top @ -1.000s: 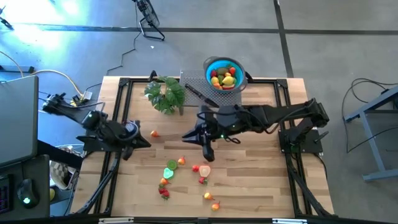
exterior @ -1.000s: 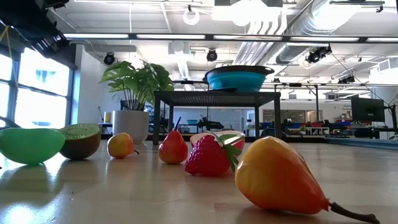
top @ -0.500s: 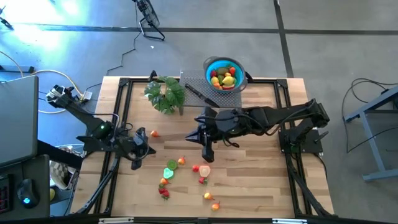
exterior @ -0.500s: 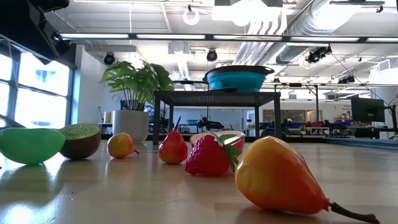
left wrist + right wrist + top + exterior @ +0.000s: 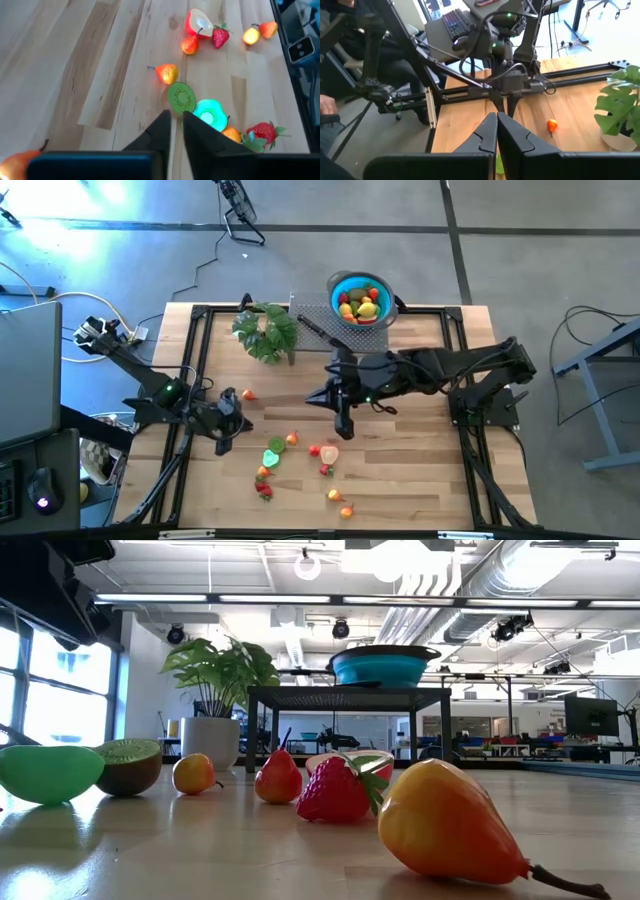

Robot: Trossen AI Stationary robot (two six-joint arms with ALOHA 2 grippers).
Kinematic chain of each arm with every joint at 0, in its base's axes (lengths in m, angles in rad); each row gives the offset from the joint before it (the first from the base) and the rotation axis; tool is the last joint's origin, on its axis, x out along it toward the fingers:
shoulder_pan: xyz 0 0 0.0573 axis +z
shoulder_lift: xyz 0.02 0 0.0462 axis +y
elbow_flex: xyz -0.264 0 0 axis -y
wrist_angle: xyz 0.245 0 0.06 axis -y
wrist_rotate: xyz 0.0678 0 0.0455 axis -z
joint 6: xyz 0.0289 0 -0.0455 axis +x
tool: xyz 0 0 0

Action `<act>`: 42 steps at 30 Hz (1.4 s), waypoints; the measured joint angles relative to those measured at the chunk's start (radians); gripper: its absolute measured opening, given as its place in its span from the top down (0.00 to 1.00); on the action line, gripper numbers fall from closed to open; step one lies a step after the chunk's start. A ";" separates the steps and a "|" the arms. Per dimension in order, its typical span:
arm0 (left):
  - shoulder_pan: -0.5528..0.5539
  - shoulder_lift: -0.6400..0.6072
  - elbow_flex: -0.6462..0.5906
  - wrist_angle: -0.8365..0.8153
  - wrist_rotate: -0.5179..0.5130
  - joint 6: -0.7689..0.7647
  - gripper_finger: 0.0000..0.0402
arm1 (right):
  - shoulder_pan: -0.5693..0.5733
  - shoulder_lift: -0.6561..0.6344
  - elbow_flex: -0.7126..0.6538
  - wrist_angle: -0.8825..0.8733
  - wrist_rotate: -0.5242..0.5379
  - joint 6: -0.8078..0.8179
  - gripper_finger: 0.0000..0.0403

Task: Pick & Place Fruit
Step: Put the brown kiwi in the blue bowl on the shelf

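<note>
Several small toy fruits lie on the wooden table's near middle: a green lime half (image 5: 272,456), a kiwi half (image 5: 181,96), a strawberry (image 5: 325,470) and a pear (image 5: 335,496). A small orange fruit (image 5: 247,394) lies apart, farther left. More fruit fills the blue bowl (image 5: 343,283), which stands on a mesh stand at the far edge. My left gripper (image 5: 223,440) hovers over the table left of the kiwi, its fingers (image 5: 192,131) only slightly apart, holding nothing. My right gripper (image 5: 343,428) hangs shut and empty above the fruits (image 5: 496,120).
A leafy potted plant (image 5: 268,330) stands at the far left of the table, with a black-handled knife (image 5: 320,332) beside it. Black rails (image 5: 195,370) run along the table's sides. Bare wood lies to the right of the fruits.
My left gripper has swung toward the table's right and near edge and come lower, ending close to the left of the fruit cluster. The fruits have stayed where they were.
</note>
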 joint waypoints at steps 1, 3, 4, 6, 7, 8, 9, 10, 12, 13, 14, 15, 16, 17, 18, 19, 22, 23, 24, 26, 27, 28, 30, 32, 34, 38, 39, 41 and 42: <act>0.000 0.000 0.000 -0.001 0.000 -0.017 0.84 | 0.001 -0.001 0.000 -0.007 -0.002 -0.001 0.99; 0.000 0.000 0.000 -0.005 0.000 -0.051 0.75 | 0.001 -0.001 0.000 -0.020 -0.002 0.000 0.99; 0.000 0.000 0.000 -0.005 0.000 -0.067 0.69 | 0.001 -0.001 0.000 -0.029 -0.002 0.000 0.99; 0.000 0.000 0.000 -0.006 0.000 -0.095 0.59 | 0.001 -0.002 0.000 -0.057 -0.002 0.000 0.99; 0.000 0.000 0.000 -0.006 0.000 -0.107 0.53 | 0.001 -0.002 0.000 -0.065 -0.002 0.000 0.99; 0.000 0.000 0.000 -0.007 0.000 -0.120 0.48 | 0.001 -0.002 0.000 -0.072 -0.002 0.000 0.99; 0.000 0.000 0.000 -0.008 0.000 -0.131 0.43 | 0.001 -0.002 0.000 -0.076 -0.002 0.000 0.99; 0.000 0.000 0.000 -0.008 0.000 -0.141 0.38 | 0.001 -0.002 0.000 -0.074 -0.002 0.000 0.99; 0.000 0.000 0.000 -0.008 0.004 -0.155 0.30 | 0.001 -0.002 0.000 -0.073 -0.002 0.000 0.99; 0.000 0.000 0.000 -0.009 0.007 -0.167 0.26 | 0.001 -0.002 0.000 -0.073 -0.002 0.000 0.99; 0.000 0.000 0.000 -0.010 0.008 -0.176 0.22 | 0.001 -0.002 0.000 -0.073 -0.002 0.000 0.99; 0.000 0.000 0.000 -0.009 0.008 -0.181 0.18 | 0.001 -0.002 0.000 -0.073 -0.002 0.000 0.99; 0.000 0.000 0.000 -0.007 0.009 -0.181 0.15 | 0.001 -0.002 0.000 -0.073 -0.002 0.000 0.99; 0.000 0.000 0.000 -0.003 0.008 -0.178 0.12 | 0.001 -0.002 0.000 -0.073 -0.002 0.000 0.99; 0.000 0.000 0.000 0.002 0.008 -0.171 0.10 | 0.001 -0.002 0.000 -0.073 -0.002 0.000 0.99; 0.000 0.000 0.000 0.008 0.008 -0.169 0.08 | 0.001 -0.002 0.000 -0.073 -0.002 0.000 0.99; 0.000 0.000 0.000 0.015 0.005 -0.178 0.06 | 0.001 -0.002 0.000 -0.072 -0.002 0.000 0.99; 0.000 0.000 0.000 0.019 0.008 -0.187 0.05 | 0.001 -0.002 0.000 -0.072 -0.002 0.000 0.99; 0.000 0.000 0.000 0.024 0.008 -0.196 0.05 | 0.001 -0.002 0.000 -0.071 -0.002 0.000 0.99; 0.000 0.000 0.000 0.027 -0.005 -0.224 0.05 | 0.001 -0.002 0.000 -0.071 0.001 0.000 0.99; 0.000 0.000 0.000 0.027 -0.013 -0.241 0.05 | 0.001 -0.002 0.000 -0.071 0.002 0.000 0.99; 0.000 0.000 0.000 0.027 -0.019 -0.254 0.05 | 0.001 -0.002 0.000 -0.071 0.002 0.000 0.99; 0.000 0.000 0.000 0.027 -0.024 -0.295 0.05 | 0.001 -0.002 0.000 -0.071 0.002 0.000 0.99; 0.000 0.000 0.000 0.035 -0.025 -0.339 0.05 | 0.001 -0.002 0.000 -0.071 0.003 0.000 0.99; 0.000 0.001 0.000 0.073 -0.026 -0.361 0.05 | 0.001 -0.002 0.000 -0.071 0.003 -0.001 0.99; 0.000 0.029 0.000 0.212 -0.043 -0.387 0.05 | 0.001 -0.002 0.000 -0.087 0.002 -0.025 0.99; 0.000 0.041 0.003 0.245 -0.045 -0.387 0.05 | 0.001 -0.002 0.000 -0.099 0.002 -0.034 0.99; 0.000 0.076 0.030 0.262 -0.062 -0.386 0.05 | 0.001 -0.003 0.000 -0.128 -0.003 -0.052 0.99; 0.000 0.098 0.045 0.255 -0.073 -0.386 0.05 | 0.001 -0.005 0.000 -0.146 -0.012 -0.055 0.99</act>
